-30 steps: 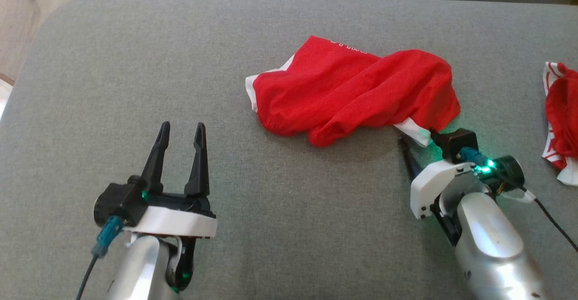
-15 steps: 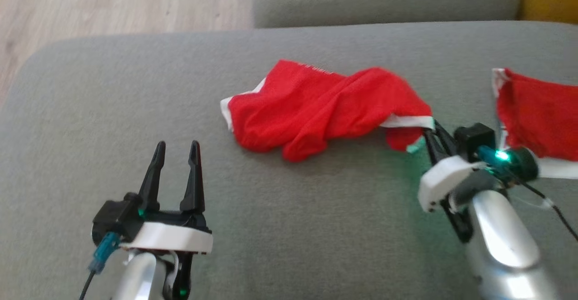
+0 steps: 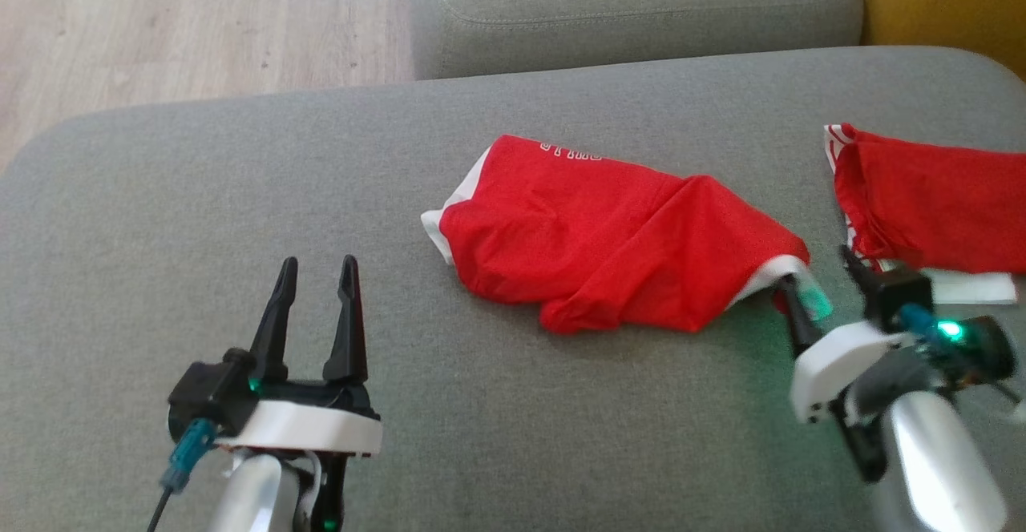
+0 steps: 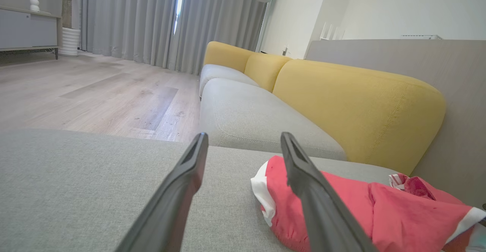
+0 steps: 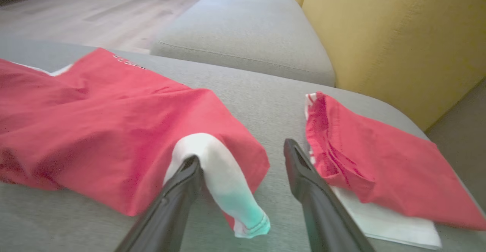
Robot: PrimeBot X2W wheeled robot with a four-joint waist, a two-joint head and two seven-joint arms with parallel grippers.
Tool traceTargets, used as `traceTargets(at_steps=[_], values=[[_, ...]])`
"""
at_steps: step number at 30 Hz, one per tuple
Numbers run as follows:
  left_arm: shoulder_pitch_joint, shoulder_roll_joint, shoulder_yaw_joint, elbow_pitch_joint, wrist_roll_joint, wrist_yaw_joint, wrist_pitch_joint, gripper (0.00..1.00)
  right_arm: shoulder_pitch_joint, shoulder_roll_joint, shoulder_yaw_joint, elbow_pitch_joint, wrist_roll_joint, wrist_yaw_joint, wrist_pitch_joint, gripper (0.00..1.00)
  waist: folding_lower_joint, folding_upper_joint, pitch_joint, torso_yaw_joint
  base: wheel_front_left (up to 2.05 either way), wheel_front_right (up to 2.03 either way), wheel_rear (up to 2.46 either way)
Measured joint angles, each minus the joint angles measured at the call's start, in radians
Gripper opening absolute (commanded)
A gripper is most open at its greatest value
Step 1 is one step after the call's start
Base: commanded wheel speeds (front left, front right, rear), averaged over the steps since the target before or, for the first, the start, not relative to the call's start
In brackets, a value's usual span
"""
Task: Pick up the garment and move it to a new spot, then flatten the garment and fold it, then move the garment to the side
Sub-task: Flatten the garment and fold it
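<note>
Garment (image 3: 609, 251) crumpled mid-frame on sofa (image 3: 160, 195); flatten, fold, side move not done. L tool (image 3: 318, 263), R tool (image 3: 817, 272) wide apart, gripping nothing.

You have one piece of print to go on: a short row of white letters (image 3: 571, 151) on the red garment (image 3: 609, 235). It runs along the edge farthest from the right gripper (image 3: 817, 272), ahead of it and off to its left. The letters are too small and blurred for you to read, in the head view and the right wrist view alike.
</note>
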Motion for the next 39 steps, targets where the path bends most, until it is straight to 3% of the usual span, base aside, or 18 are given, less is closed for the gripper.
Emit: traceTargets(at_steps=[11, 23, 30, 39], values=[[0.010, 0.000, 0.018, -0.003, 0.002, -0.001, 0.000, 1.00, 0.122, 0.046, 0.173, -0.158, 0.195, 0.000, -0.216, 1.00, 0.0000, 0.0000, 0.017, -0.023, 0.00, 0.00, 0.00], [0.006, 0.000, -0.009, 0.001, 0.002, -0.006, 0.000, 1.00, 0.099, 0.047, 0.220, -0.177, 0.210, 0.000, -0.240, 1.00, 0.0000, 0.0000, 0.030, 0.025, 0.00, 0.00, 0.00], [-0.041, 0.000, -0.049, 0.002, -0.016, -0.006, 0.000, 1.00, -0.104, -0.020, 0.372, -0.169, 0.212, 0.000, -0.079, 1.00, 0.0001, 0.0000, 0.075, 0.103, 0.00, 0.00, 0.00], [-0.088, -0.001, -0.138, 0.010, -0.073, 0.007, 0.000, 1.00, -0.358, -0.154, 0.691, 0.052, 0.385, 0.000, 0.201, 1.00, 0.0002, 0.0000, 0.140, 0.228, 0.00, 0.00, 0.00]])
